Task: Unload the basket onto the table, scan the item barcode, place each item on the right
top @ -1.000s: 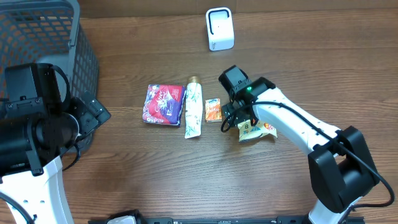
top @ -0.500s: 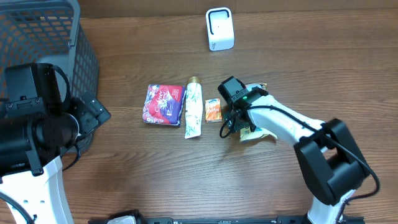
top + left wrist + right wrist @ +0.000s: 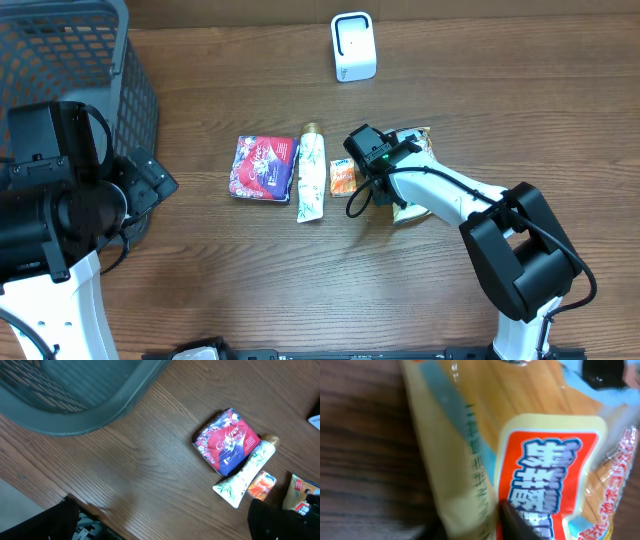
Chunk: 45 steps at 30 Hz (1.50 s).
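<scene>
The item is a yellow and orange snack packet (image 3: 412, 150) lying right of centre on the table. It fills the right wrist view (image 3: 540, 435). My right gripper (image 3: 385, 185) is down on it, with the jaws shut on the packet's edge. One dark fingertip (image 3: 516, 521) presses on the red label. No barcode shows on the packet. The white scanner (image 3: 352, 47) stands at the back, apart from the packet. My left gripper (image 3: 150, 185) hangs wide open by the basket, holding nothing (image 3: 160, 532).
A red coffee pack (image 3: 262, 168), a white tube (image 3: 311, 175) and a small orange sachet (image 3: 343, 177) lie in a row just left of the right gripper. A grey basket (image 3: 70, 60) fills the back left corner.
The right jaws have closed on the snack packet. The right arm has shifted slightly left, and the packet has turned so that one end now points toward the back.
</scene>
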Each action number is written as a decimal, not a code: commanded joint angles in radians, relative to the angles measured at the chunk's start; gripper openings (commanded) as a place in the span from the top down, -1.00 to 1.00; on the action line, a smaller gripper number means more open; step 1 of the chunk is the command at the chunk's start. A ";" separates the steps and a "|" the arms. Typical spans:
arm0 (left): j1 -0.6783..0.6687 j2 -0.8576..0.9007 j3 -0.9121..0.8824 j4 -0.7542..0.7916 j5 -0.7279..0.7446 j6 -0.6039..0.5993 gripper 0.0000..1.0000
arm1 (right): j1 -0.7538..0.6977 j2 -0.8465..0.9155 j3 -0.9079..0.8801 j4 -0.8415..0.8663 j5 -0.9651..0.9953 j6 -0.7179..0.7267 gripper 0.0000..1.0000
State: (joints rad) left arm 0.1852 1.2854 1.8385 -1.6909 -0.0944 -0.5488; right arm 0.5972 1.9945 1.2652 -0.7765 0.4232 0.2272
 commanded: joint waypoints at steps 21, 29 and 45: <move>0.005 0.003 -0.005 0.001 -0.010 -0.016 -1.00 | -0.307 0.064 0.581 -0.474 -1.158 -0.188 0.93; 0.005 0.003 -0.005 0.001 -0.010 -0.016 -0.99 | -0.451 0.074 0.432 -0.417 -1.359 -0.209 0.93; 0.005 0.003 -0.005 0.001 -0.010 -0.016 -0.99 | -0.560 0.078 0.383 -0.439 -0.624 -0.006 0.01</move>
State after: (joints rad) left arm 0.1852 1.2861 1.8378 -1.6913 -0.0944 -0.5488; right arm 0.0559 2.0716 1.6173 -1.1957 -0.4042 0.1955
